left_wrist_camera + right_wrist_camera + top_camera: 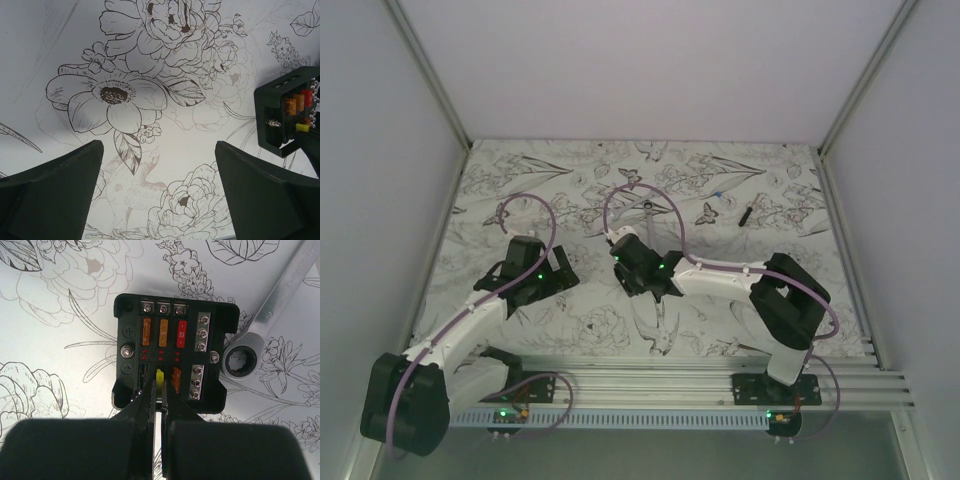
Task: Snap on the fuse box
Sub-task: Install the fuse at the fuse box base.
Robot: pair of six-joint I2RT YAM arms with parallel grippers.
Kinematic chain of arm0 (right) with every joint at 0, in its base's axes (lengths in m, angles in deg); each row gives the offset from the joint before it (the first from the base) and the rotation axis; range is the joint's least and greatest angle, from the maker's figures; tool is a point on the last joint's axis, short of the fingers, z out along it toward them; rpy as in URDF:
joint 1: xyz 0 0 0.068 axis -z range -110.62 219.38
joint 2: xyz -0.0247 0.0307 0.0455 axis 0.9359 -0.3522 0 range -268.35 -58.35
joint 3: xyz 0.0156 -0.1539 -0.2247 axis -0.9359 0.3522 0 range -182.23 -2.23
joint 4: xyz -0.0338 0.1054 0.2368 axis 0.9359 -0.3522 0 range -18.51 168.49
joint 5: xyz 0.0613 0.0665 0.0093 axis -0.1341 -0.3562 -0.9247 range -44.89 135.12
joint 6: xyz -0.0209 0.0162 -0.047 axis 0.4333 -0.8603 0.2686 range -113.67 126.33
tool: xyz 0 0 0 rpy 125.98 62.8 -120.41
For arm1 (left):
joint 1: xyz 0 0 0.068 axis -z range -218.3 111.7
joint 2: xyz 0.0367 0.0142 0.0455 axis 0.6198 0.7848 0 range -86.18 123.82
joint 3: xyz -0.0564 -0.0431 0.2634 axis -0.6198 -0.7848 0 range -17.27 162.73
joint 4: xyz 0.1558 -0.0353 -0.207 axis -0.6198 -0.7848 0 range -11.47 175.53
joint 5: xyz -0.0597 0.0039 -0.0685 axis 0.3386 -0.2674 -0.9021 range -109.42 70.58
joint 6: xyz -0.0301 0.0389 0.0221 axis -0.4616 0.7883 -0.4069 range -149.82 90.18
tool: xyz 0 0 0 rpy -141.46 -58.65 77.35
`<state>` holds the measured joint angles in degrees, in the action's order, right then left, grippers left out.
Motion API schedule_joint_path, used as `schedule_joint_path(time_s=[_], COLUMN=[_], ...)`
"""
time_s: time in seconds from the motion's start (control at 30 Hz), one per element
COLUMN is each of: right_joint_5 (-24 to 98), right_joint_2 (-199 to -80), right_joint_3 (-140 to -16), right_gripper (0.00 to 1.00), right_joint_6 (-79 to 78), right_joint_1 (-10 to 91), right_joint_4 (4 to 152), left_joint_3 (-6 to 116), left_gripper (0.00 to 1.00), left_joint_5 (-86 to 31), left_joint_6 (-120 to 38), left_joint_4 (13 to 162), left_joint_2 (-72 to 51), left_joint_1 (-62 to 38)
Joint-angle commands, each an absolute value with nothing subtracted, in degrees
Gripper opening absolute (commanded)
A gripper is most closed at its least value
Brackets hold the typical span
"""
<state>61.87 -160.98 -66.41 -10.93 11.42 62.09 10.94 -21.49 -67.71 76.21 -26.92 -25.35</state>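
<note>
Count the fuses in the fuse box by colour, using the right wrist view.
orange fuses: 3
red fuse: 1
yellow fuse: 1
Total in the box: 5

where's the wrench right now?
Right wrist view: the wrench lies right of the fuse box, ring end beside its right edge, handle angling to the upper right.
</note>
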Motion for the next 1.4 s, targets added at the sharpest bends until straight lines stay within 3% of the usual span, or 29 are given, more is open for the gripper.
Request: schedule_joint_path(time_s=[0.0, 0.4, 0.97, 1.37], right_joint_5=[63.2, 62.7, 61.8, 62.9], right_joint_2=[-160.7, -160.5, -158.9, -157.8], right_joint_3=[-65.3, -64.3, -64.7, -65.7], right_gripper=[0.00, 0.06, 0.28, 0.31], right_joint_6=[-8.9, -3.5, -2.0, -1.2], right_joint_1=[11.0, 11.1, 11.0, 11.1], right_joint_4=[64.5, 66.9, 67.0, 66.4], left_joint_3=[9.9, 9.6, 9.7, 9.8], left_gripper=[1.00, 1.00, 1.00, 1.00], left_joint_5=[-21.4, -21.7, -22.1, -22.2], left_joint_6=[-67.5, -67.6, -67.4, -67.4], left_joint_4=[74.8, 75.0, 75.2, 75.2], left_joint_2=[-27.0, -27.3, -27.1, -27.0], left_joint_1=[-25.9, -25.9, -25.8, -25.9])
